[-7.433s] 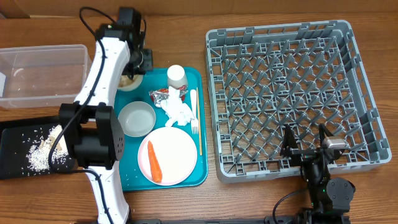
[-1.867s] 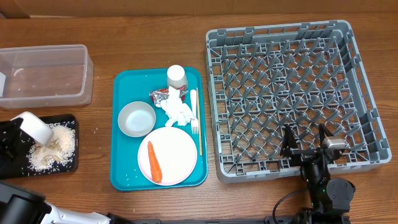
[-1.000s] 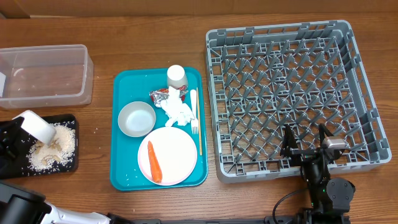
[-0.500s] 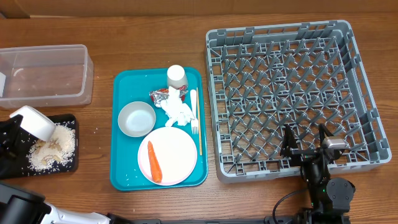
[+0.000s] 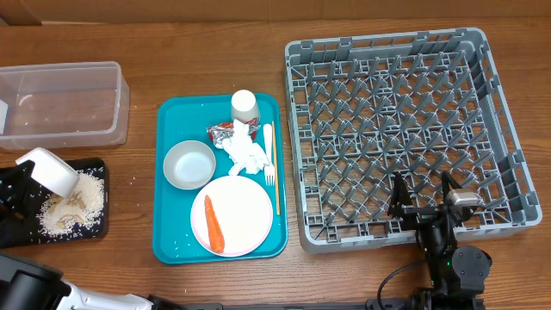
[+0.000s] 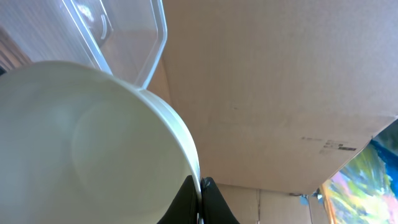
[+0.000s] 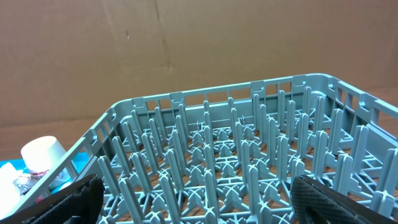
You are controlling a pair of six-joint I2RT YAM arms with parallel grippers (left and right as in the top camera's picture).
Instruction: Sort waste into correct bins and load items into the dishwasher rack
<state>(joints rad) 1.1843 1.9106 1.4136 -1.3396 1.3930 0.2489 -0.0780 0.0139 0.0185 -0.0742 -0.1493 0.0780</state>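
Observation:
My left gripper (image 5: 24, 182) is shut on the rim of a white bowl (image 5: 49, 170) and holds it tilted over the black tray (image 5: 17, 232), which holds pale food scraps (image 5: 73, 200). In the left wrist view the bowl (image 6: 87, 137) fills the left half of the frame, its rim pinched between my fingertips (image 6: 210, 202). The clear tub (image 5: 60, 103) lies just behind. A second white bowl (image 5: 189, 164), the pink plate (image 5: 241, 211) with the carrot (image 5: 213, 224), the cup (image 5: 244, 105), the wrapper (image 5: 225, 131) and the napkin (image 5: 248, 155) lie on the teal tray (image 5: 168, 250). My right gripper (image 5: 424, 200) is open and empty at the grey rack's (image 5: 405, 129) front wall.
A pale fork (image 5: 269, 155) lies along the teal tray's right side. A few scraps lie on the wood beside the black tray. In the right wrist view the rack (image 7: 236, 155) fills the frame, with the cup (image 7: 43, 152) at the left. A cardboard wall stands behind the table.
The left arm has carried the bowl from the teal tray's back left to over the black tray, where more scraps lie. In the last second the bowl rose slightly. The right arm has not moved.

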